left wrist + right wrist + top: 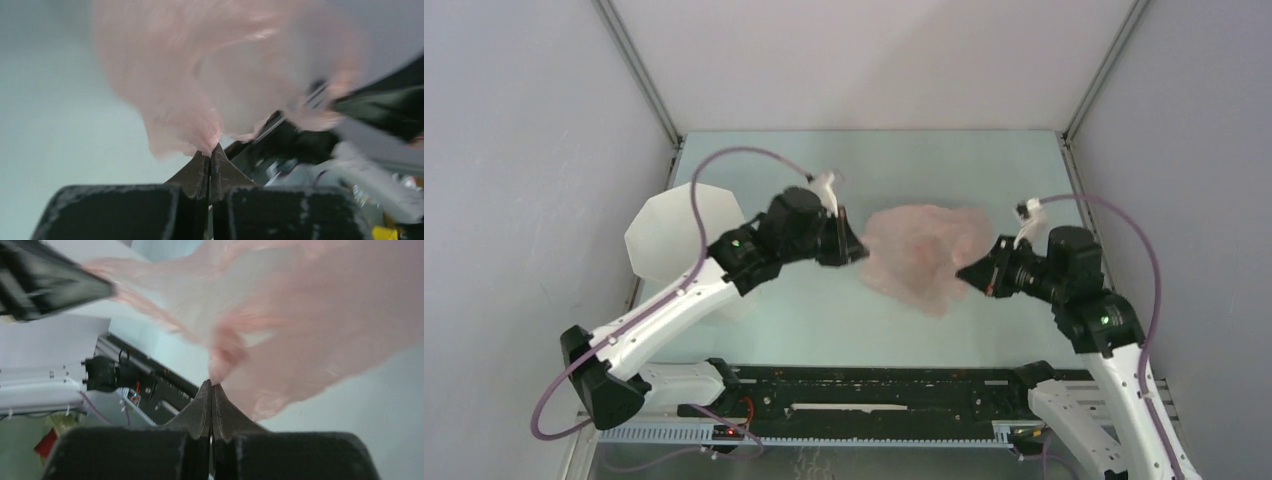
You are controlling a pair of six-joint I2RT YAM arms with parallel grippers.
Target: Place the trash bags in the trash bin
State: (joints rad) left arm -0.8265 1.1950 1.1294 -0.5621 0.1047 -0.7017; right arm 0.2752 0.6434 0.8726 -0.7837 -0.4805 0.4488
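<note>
A pale-pink translucent trash bag (919, 252) hangs stretched between my two grippers above the middle of the table. My left gripper (856, 247) is shut on the bag's left edge; in the left wrist view the film (200, 75) bunches into the pinched tips (211, 150). On the bag's right edge my right gripper (969, 275) is shut too, with pink plastic (300, 315) fanning out from its tips (212, 385). The white faceted trash bin (679, 240) stands at the left, partly behind the left arm.
Grey enclosure walls close in the table on the left, right and back. A black rail (874, 390) with the arm bases runs along the near edge. A purple cable (724, 165) loops over the bin.
</note>
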